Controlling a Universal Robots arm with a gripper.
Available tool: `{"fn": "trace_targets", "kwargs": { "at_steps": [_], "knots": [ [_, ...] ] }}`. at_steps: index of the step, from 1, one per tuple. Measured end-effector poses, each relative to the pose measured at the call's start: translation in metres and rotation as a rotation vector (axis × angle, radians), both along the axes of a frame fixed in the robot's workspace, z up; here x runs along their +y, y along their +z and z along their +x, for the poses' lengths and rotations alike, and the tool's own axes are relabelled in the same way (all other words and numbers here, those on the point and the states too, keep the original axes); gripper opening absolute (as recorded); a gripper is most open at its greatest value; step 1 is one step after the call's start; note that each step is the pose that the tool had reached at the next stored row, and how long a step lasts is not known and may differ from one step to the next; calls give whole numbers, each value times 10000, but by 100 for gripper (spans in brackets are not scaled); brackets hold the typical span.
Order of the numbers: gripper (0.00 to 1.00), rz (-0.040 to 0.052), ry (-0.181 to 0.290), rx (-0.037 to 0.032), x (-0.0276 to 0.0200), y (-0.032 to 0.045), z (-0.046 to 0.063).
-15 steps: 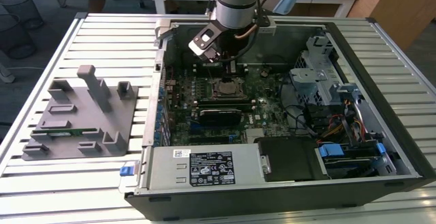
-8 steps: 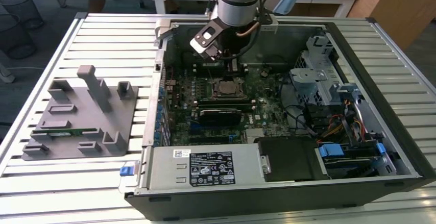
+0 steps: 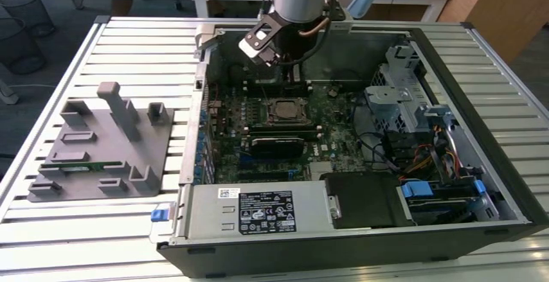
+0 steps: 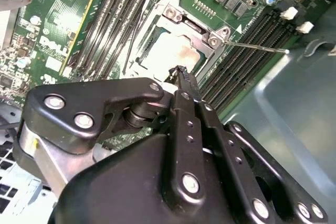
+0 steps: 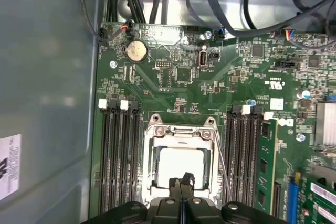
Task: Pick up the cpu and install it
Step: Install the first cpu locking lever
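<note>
The cpu (image 5: 181, 163), a pale shiny square, lies flat inside the metal-framed socket (image 5: 152, 145) on the green motherboard in both wrist views. It also shows in the second wrist view as the cpu (image 4: 168, 53). My gripper (image 5: 181, 183) hangs just above the socket's edge, its two black fingers pressed together with nothing between them. The gripper (image 4: 180, 72) points down at the chip's rim. In the exterior view the gripper (image 3: 290, 71) sits inside the open computer case, behind the socket (image 3: 285, 110). A thin wire lever (image 5: 222, 167) stands out beside the socket.
Black memory slots (image 5: 119, 156) flank the socket, and a green memory stick (image 5: 262, 166) stands in one. The case walls (image 3: 480, 128), cables (image 5: 231, 9), a drive cage (image 3: 403, 89) and the power supply (image 3: 257, 211) hem the board in. A grey fixture tray (image 3: 94, 147) lies at the exterior view's left.
</note>
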State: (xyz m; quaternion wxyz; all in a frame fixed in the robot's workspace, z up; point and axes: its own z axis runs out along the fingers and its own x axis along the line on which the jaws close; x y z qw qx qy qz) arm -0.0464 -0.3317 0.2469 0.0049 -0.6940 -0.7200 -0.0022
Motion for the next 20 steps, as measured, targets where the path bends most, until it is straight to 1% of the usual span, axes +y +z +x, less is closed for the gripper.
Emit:
{"fn": "trace_targets", "kwargs": {
  "at_steps": [5, 10, 12, 13, 15, 20],
  "knots": [
    [11, -1, 0, 0, 0, 135, 0],
    [11, 0, -1, 0, 0, 332, 0],
    [11, -2, 0, 1, 0, 398, 0],
    [11, -2, 1, 1, 0, 418, 0],
    [11, 0, 96, 1, 0, 425, -2],
    [11, -2, 994, 1, 0, 424, -2]
  ]
}}
